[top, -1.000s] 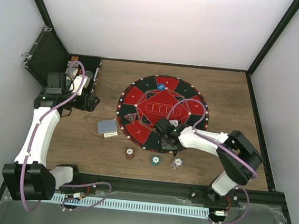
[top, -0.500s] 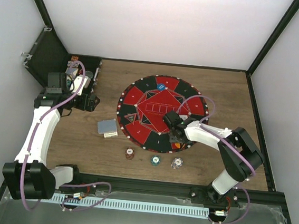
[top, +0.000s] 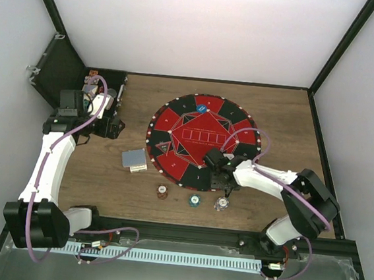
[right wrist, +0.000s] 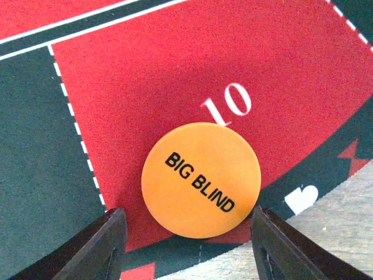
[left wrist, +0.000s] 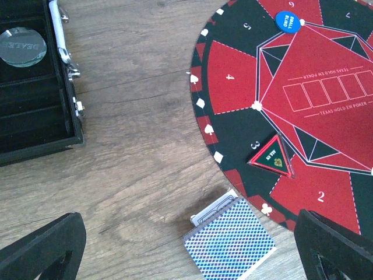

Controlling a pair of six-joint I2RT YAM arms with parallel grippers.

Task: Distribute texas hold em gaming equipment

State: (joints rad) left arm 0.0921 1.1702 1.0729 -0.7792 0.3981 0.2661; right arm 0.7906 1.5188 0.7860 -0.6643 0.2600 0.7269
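My right gripper is low over the near-right rim of the round red-and-black mat. In the right wrist view it is open, and an orange "BIG BLIND" button lies flat on red sector 10 between its fingers, untouched. A blue "SMALL BLIND" button lies on the mat's far side. A deck of cards lies on the wood left of the mat. Three poker chips sit in a row near the mat's front. My left gripper is open and empty by the case, with the deck below it.
An open black case stands at the far left corner. Its tray holds a clear dealer button. A triangular "ALL IN" marker lies on the mat's left side. Walls enclose the table on three sides.
My right gripper has moved across the mat's near part, first right, then toward the near-right rim. The left arm has not moved.
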